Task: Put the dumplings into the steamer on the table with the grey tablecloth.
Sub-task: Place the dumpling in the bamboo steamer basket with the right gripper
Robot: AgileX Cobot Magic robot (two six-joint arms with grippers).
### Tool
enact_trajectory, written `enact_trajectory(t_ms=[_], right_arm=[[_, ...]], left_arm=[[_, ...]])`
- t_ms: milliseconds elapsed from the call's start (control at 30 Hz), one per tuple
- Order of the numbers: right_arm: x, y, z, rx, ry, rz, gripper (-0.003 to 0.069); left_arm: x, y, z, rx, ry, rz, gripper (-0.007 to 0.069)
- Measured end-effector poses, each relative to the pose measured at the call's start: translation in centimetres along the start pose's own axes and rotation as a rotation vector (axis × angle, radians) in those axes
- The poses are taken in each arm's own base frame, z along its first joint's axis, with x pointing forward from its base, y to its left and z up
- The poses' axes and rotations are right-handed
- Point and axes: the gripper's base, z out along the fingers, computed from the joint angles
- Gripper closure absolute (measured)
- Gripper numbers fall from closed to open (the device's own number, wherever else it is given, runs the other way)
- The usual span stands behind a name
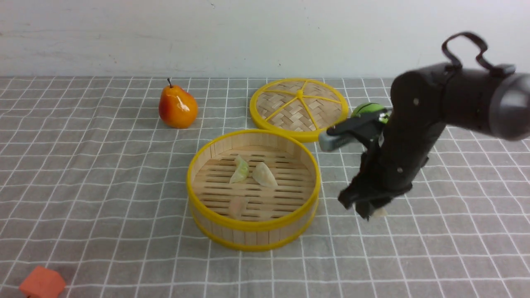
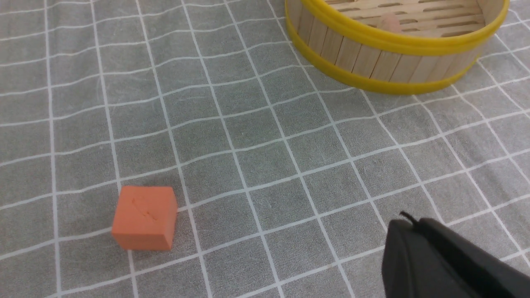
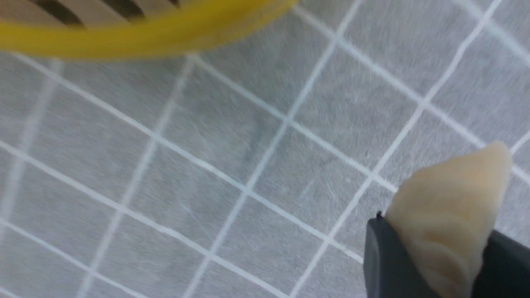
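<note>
Dumpling, cream-white [image 3: 451, 203], is gripped between the fingertips of the right gripper [image 3: 430, 252], to the right of the steamer [image 1: 252, 225]; pale green [image 1: 240, 169], cream-white [image 1: 264, 174] and pinkish [image 1: 237, 207] dumplings are contained in that round bamboo basket with slatted floor and yellow rims. Left gripper [image 2: 414, 219] is closed, nothing seen held, over the white-gridged grey tablecloth [image 2: 248, 165], where an orange cube [image 2: 145, 217] is seen; the woven, yellow-rimmed lid [image 1: 285, 111] is placed behind the steamer, the glossy pear [image 1: 178, 106] farther left.
</note>
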Motion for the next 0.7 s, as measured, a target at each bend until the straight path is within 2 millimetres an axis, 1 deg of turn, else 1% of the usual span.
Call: enact_trajectory(t_ms=[67, 133, 200, 233, 300, 433, 467, 500, 533, 600, 700], right_arm=[[-1.7, 1.5, -2.2, -0.066, -0.116, -0.016, 0.0463], [-3.0, 3.2, -3.1, -0.119, -0.226, -0.066, 0.0463], [-3.9, 4.8, -3.0, -0.157, -0.314, -0.128, 0.0463], [-4.5, 5.7, -2.1, -0.173, -0.348, -0.156, 0.0463], [-4.8, 6.5, -0.6, -0.187, -0.358, -0.168, 0.0463], [-4.8, 6.5, 5.5, -0.194, -0.257, -0.119, 0.0455], [-4.7, 6.3, 6.6, -0.194, -0.23, -0.103, 0.044], [-4.6, 6.2, 7.4, -0.194, -0.213, -0.085, 0.0412], [-4.4, 6.2, 8.0, -0.195, -0.197, -0.068, 0.0371], [-4.5, 6.2, 8.2, -0.198, -0.195, -0.043, 0.0273], [-4.9, 6.3, 7.1, -0.198, -0.208, -0.05, 0.0146]], left_arm=[[0.0, 0.0, 0.0, 0.0, -0.002, 0.0, 0.0631], [0.0, 0.0, 0.0, 0.0, -0.002, 0.0, 0.0629], [0.0, 0.0, 0.0, 0.0, -0.002, 0.0, 0.0627], [0.0, 0.0, 0.0, 0.001, -0.001, -0.001, 0.0627], [0.0, 0.0, 0.0, 0.002, -0.001, -0.003, 0.0626], [0.0, 0.0, 0.0, 0.005, 0.001, -0.007, 0.0621], [0.0, -0.1, 0.0, 0.007, 0.001, -0.008, 0.0621], [0.0, -0.1, 0.0, 0.007, 0.001, -0.009, 0.062], [0.0, -0.1, 0.0, 0.008, 0.001, -0.01, 0.0619], [0.0, -0.1, 0.0, 0.008, 0.002, -0.011, 0.0617], [0.0, -0.1, 0.0, 0.009, 0.002, -0.012, 0.0614]])
